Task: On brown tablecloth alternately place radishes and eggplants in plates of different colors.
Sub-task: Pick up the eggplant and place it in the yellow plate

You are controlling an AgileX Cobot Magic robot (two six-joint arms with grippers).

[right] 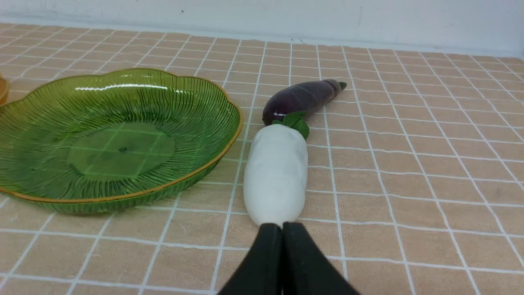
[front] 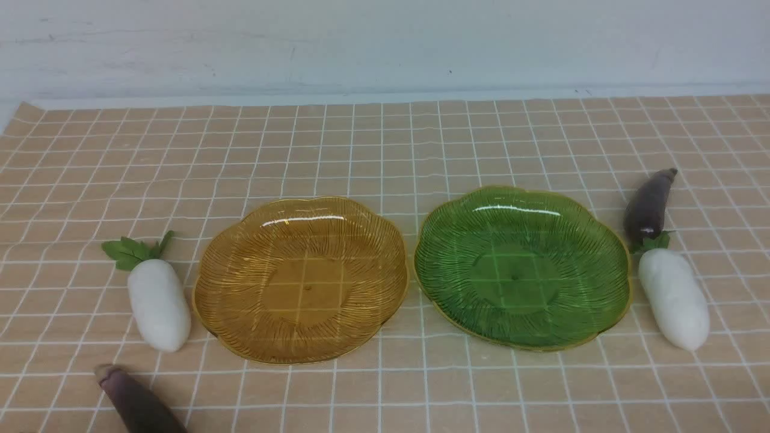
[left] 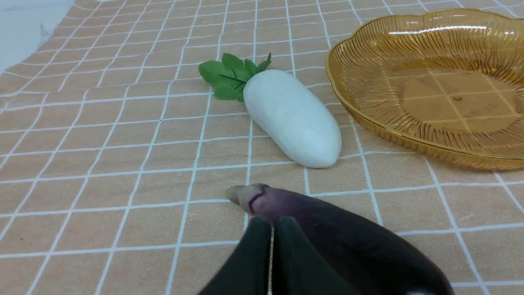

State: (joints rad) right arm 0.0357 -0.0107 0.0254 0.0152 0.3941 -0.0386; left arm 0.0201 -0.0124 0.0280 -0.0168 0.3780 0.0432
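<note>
Both plates are bare: the amber plate (front: 228, 282) and the green plate (front: 445, 264) sit side by side mid-cloth, rims almost touching. All four vegetables lie on the brown tablecloth (front: 385, 150).

The left arm's jaws are clenched on nothing and hang over the left eggplant (front: 135, 403), which lies at the near edge of the front view. The right arm's jaws, also pressed together and empty, point at the blunt end of the right radish (front: 674, 297).

The likeliest trouble is on the right. That radish's leaves touch the round end of the right eggplant (front: 648, 204), so lifting either could drag or roll the other.

The left radish (front: 157, 304) lies just beside the amber rim. A jaw coming down on that side could catch the plate and shove it into the green one. These smooth, rounded toys could also slip out of an off-centre pinch.

There is open room on the far half of the surface and outside each vegetable pair. The gap between the plates offers none.
</note>
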